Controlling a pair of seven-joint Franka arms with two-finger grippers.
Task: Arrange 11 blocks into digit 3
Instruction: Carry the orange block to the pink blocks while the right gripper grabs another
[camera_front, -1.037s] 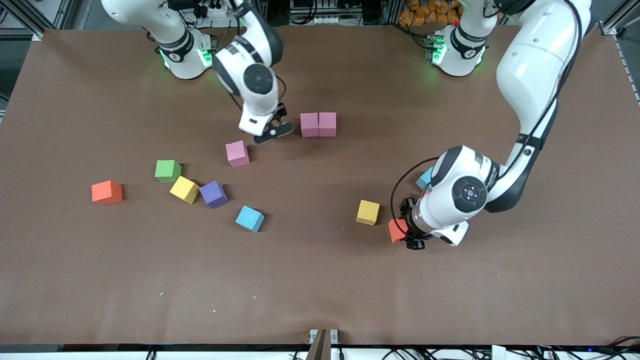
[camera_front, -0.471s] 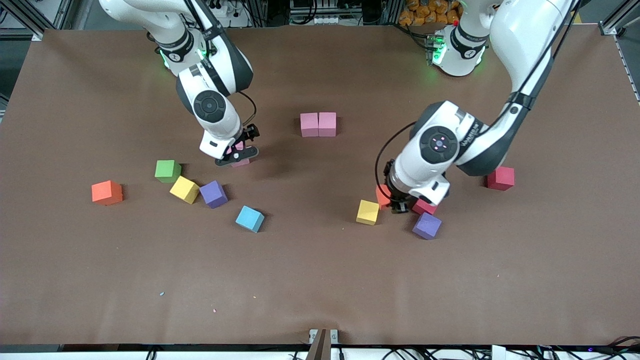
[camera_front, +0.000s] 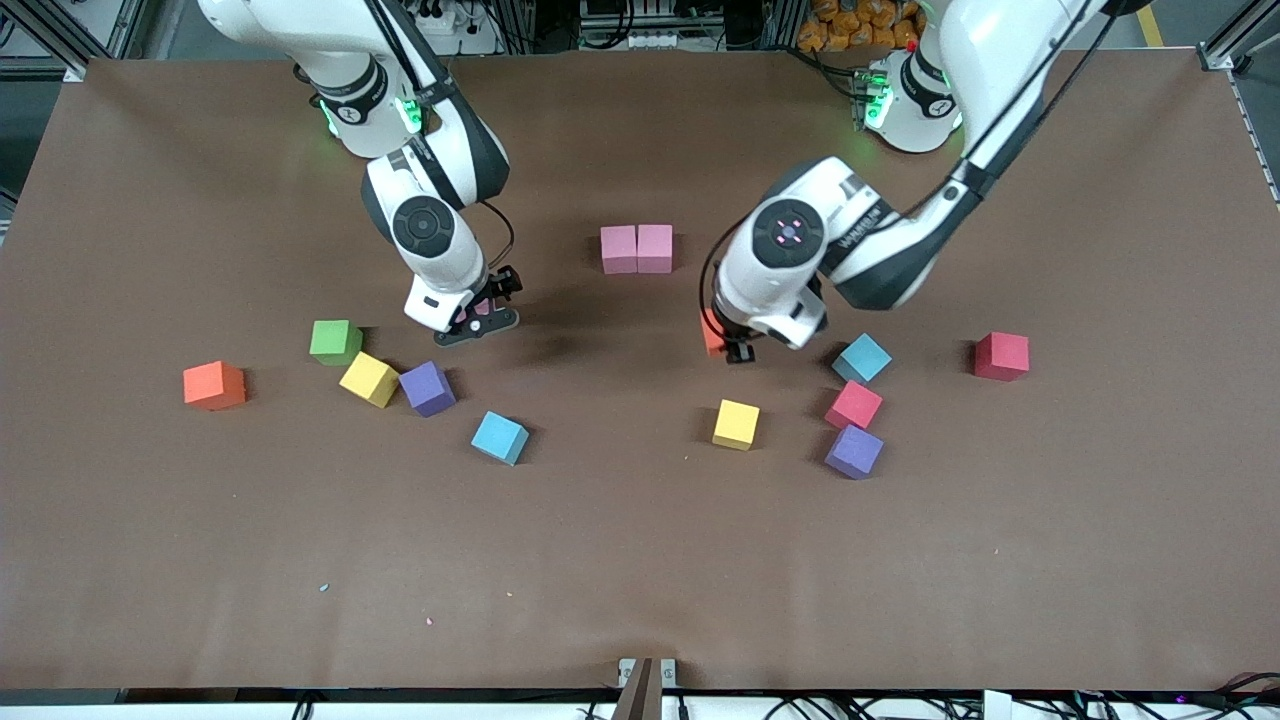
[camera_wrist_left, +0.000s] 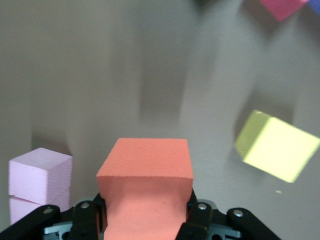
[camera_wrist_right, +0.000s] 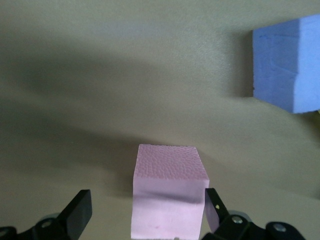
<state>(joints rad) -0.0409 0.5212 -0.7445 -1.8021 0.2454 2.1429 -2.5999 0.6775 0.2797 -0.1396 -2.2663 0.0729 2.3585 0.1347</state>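
Front view, left gripper (camera_front: 735, 350): I saw it clamped on an orange cube (camera_front: 712, 335), up over bare table (camera_front: 640, 560) between the pink pair (camera_front: 637, 249) and a yellow cube (camera_front: 736, 424).
Front view, room: I had open brown surface around that gripper; a light blue cube (camera_front: 862, 358), a deep pink cube (camera_front: 853, 404) and a purple cube (camera_front: 853, 452) sat toward the left arm's end, well apart from it.
Front view, right gripper (camera_front: 482, 322): I saw it low over a single pink cube (camera_front: 482, 309), mostly hidden.
Left wrist view: the left gripper (camera_wrist_left: 145, 212) pinched the orange cube (camera_wrist_left: 145, 192) square, one flat face up; the pink pair (camera_wrist_left: 37, 182) sat edge to edge beside it.
Right wrist view: the right gripper (camera_wrist_right: 145, 215) stood spread wide, fingers (camera_wrist_right: 77, 212) either side of the pink cube (camera_wrist_right: 167, 192), a gap showing only on the left; a blue cube (camera_wrist_right: 287, 65) lay near.
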